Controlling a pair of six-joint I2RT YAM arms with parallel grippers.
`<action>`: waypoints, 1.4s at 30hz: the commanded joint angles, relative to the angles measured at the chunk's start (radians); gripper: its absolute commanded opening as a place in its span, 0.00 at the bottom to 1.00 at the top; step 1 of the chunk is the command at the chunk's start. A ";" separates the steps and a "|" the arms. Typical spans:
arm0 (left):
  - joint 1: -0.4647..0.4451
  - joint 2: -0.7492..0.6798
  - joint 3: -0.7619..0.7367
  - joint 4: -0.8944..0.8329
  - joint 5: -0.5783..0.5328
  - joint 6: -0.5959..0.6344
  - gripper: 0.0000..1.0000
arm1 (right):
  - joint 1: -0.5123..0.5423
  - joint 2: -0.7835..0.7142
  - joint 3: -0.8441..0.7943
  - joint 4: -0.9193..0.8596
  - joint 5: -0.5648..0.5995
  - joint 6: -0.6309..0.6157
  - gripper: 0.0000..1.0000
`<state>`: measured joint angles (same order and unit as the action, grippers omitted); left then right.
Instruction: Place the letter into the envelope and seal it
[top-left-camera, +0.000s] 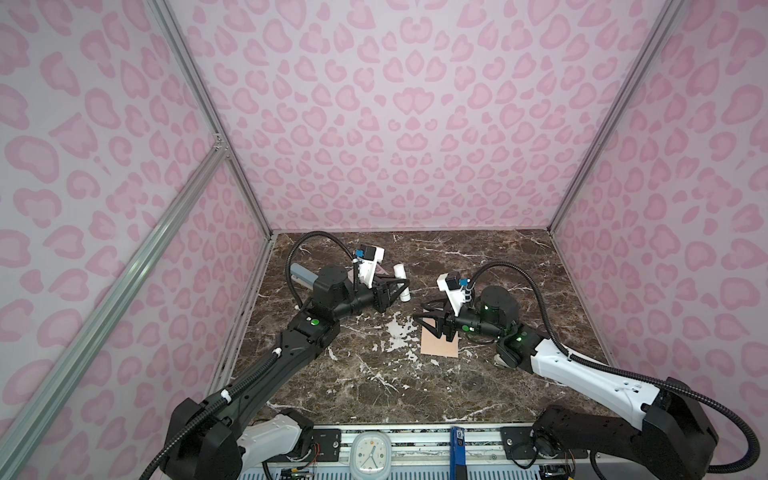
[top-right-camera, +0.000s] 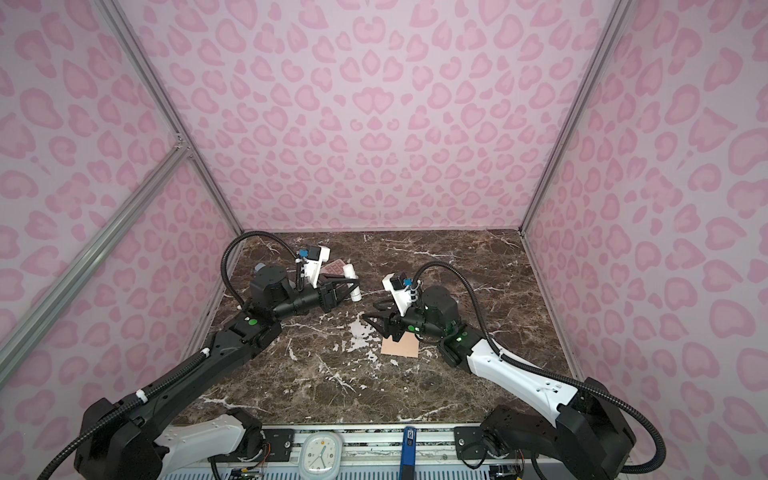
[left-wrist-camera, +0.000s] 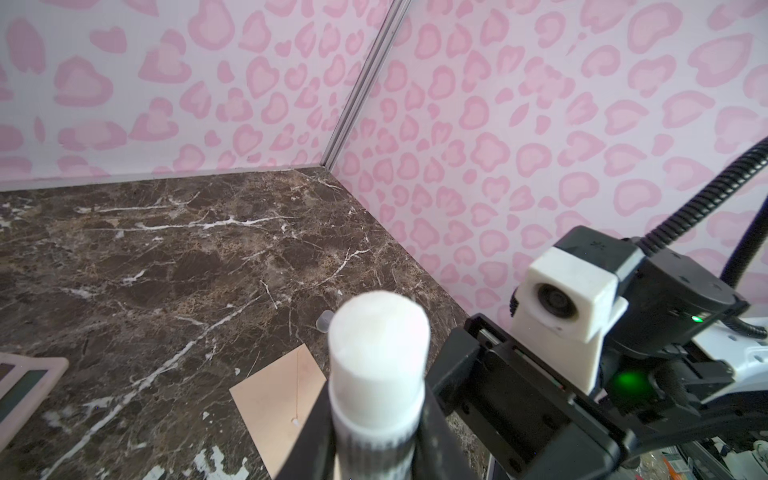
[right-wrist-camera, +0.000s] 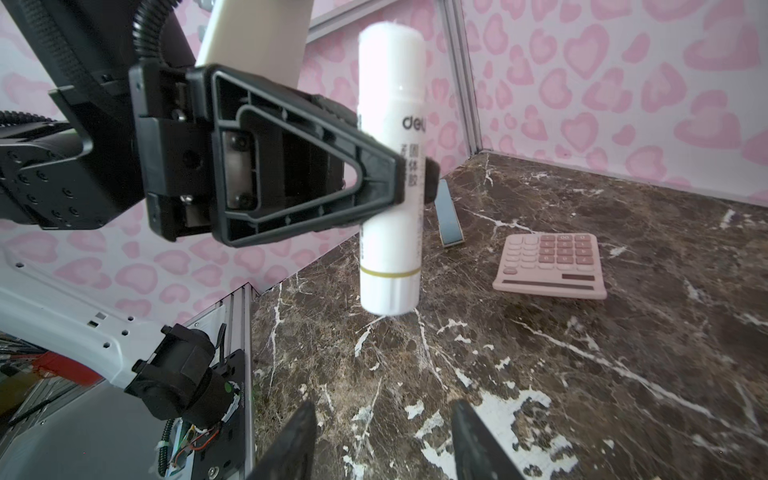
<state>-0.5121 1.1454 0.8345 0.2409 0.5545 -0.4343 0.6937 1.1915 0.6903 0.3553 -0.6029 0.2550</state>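
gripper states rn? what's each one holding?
Left gripper: closed on glue stick.
Right gripper: open, holding nothing.

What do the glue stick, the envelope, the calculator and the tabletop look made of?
glue stick: smooth white plastic tube, slight sheen, printed label.
envelope: matte peach-tan paper, thin and flat, faint seam line.
calculator: pink matte plastic, moulded keys.
tabletop: brown marble look with white veins; white patches suggest a printed film wearing off, though unsure.
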 joint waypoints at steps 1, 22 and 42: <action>0.003 -0.037 -0.010 0.073 0.029 0.050 0.05 | 0.004 0.013 -0.005 0.099 -0.041 -0.054 0.56; 0.003 -0.094 -0.073 0.165 0.157 0.030 0.04 | 0.012 0.117 0.046 0.292 -0.165 0.000 0.52; -0.002 -0.085 -0.090 0.183 0.162 0.014 0.05 | 0.023 0.153 0.073 0.323 -0.171 0.030 0.21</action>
<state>-0.5110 1.0576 0.7444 0.3759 0.6983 -0.4122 0.7124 1.3415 0.7509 0.6369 -0.7811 0.2955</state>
